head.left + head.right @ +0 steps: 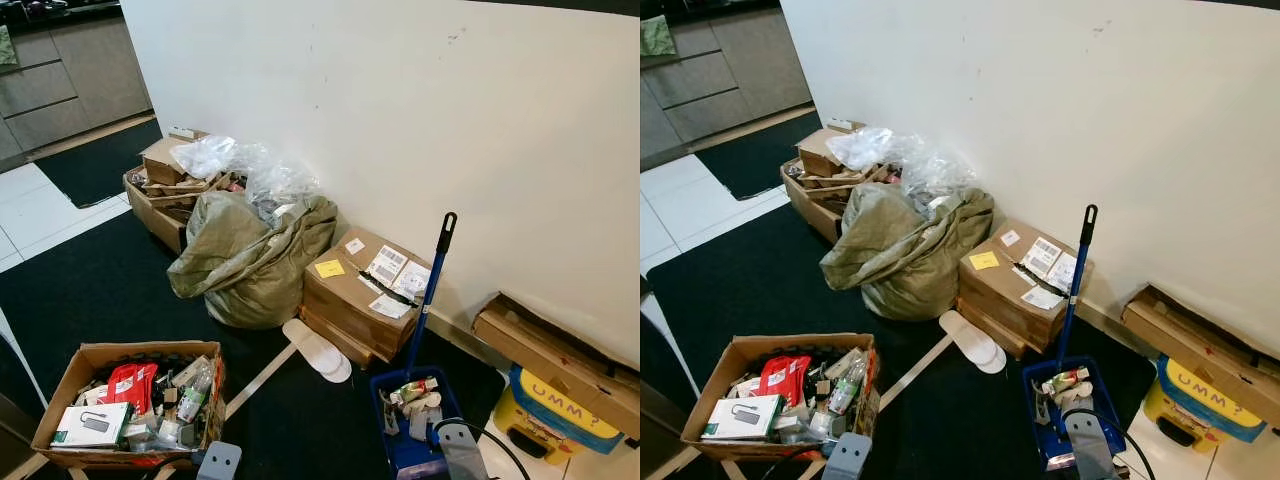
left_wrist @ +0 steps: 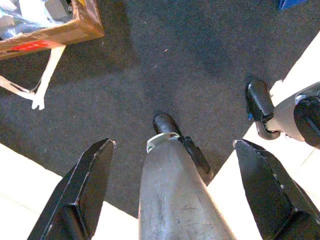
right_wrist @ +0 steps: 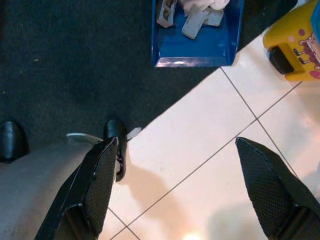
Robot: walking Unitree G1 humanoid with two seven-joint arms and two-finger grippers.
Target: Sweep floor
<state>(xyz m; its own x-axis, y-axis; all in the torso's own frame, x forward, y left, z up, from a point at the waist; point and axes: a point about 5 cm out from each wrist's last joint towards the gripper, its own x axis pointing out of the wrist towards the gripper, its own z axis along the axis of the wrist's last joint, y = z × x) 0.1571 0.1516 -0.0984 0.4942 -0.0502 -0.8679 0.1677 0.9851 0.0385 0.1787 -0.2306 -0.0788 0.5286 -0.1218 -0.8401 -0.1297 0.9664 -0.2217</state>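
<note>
A blue dustpan (image 1: 408,455) stands on the dark carpet (image 1: 110,290) at the lower right, with bits of rubbish in it. Its long blue handle (image 1: 431,290) with a black tip leans up toward the white wall. In the right wrist view the dustpan (image 3: 195,47) lies ahead of my right gripper (image 3: 176,145), which hangs open over white tiles with nothing between its fingers. My left gripper (image 2: 175,145) is open too, hanging above the carpet and my own leg and foot (image 2: 167,125). No broom can be made out.
An open cardboard box (image 1: 90,360) of packaged goods sits at the lower left. A green sack (image 1: 250,255), stacked cartons (image 1: 350,295), a white slipper (image 1: 318,350) and plastic bags (image 1: 215,155) line the wall. A yellow toy bin (image 1: 555,410) stands at the far right.
</note>
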